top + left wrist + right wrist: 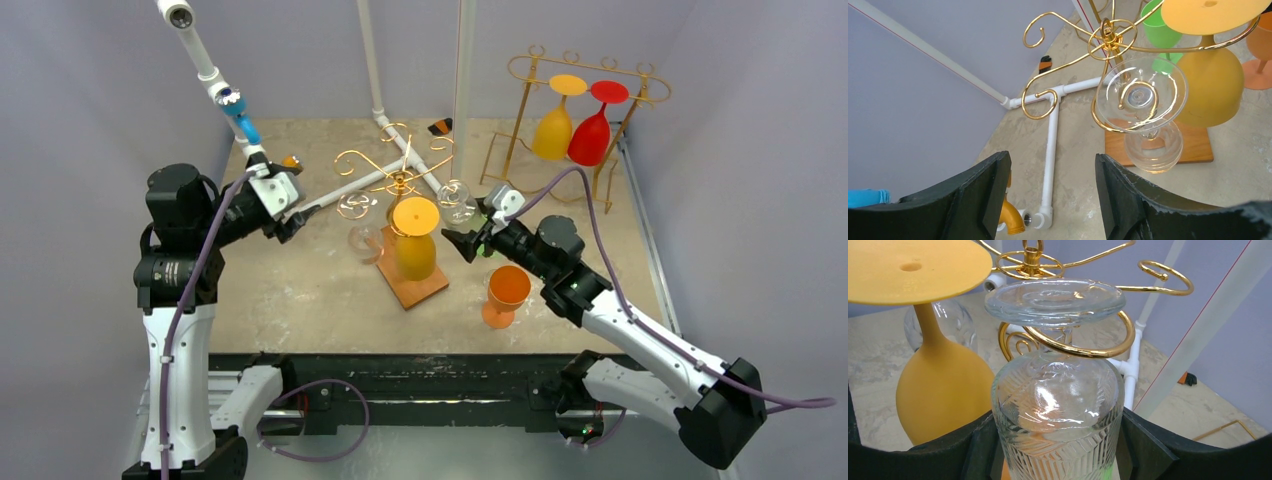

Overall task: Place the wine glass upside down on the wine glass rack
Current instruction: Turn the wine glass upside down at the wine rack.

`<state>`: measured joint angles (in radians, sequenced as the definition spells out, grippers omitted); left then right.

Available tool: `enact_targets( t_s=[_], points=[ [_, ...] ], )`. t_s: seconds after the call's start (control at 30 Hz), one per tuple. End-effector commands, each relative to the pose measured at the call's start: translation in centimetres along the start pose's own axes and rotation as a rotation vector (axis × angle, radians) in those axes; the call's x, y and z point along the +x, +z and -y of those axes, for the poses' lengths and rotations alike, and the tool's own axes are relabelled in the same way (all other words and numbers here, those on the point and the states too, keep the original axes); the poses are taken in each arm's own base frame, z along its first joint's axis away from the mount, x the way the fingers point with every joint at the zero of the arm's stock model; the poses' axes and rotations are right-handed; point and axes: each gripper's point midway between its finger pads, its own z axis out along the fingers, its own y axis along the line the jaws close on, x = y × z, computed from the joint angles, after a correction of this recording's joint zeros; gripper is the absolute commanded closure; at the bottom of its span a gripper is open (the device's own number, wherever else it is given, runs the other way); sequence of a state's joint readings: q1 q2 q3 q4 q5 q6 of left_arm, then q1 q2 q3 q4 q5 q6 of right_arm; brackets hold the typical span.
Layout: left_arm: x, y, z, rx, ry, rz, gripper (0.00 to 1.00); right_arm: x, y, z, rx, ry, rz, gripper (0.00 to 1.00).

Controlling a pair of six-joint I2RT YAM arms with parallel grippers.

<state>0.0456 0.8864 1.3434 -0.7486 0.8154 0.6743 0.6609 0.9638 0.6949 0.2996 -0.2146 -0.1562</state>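
A gold wire rack [400, 180] stands on a wooden base [425, 288] mid-table. My right gripper [462, 240] is shut on the bowl of a clear cut-glass wine glass [1058, 405]. The glass is upside down, with its stem inside a gold hook ring [1088, 347] and its foot above the ring. It also shows in the top view [457, 203]. A yellow glass [415, 240] and a second clear glass [1148, 110] hang upside down on the same rack. My left gripper [1053, 195] is open and empty, left of the rack.
An orange glass [505, 292] stands upright in front of the right arm. A second gold rack [585, 70] at the back right holds a yellow glass [553, 130] and a red glass [590, 135]. White pipes [1050, 145] lie on the table behind the rack.
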Motion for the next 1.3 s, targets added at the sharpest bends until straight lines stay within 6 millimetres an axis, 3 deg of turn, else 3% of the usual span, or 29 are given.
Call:
enact_targets(
  t_s=[0.0, 0.6, 0.8, 1.27],
  points=[
    [-0.1, -0.2, -0.2, -0.012, 0.023, 0.004, 0.34, -4.2, -0.7, 1.8, 0.093, 0.003, 0.152, 1.0],
    [-0.1, -0.2, 0.0, -0.008, 0.024, 0.007, 0.34, -3.0, -0.5, 3.5, 0.18, 0.055, 0.122, 1.0],
    [0.0, -0.2, 0.1, -0.006, 0.028, 0.007, 0.34, -2.9, -0.4, 2.6, 0.127, 0.053, 0.131, 1.0],
    [0.2, -0.3, 0.4, 0.001, 0.035, 0.004, 0.35, -2.5, 0.7, 3.2, 0.158, 0.127, 0.111, 1.0]
  ],
)
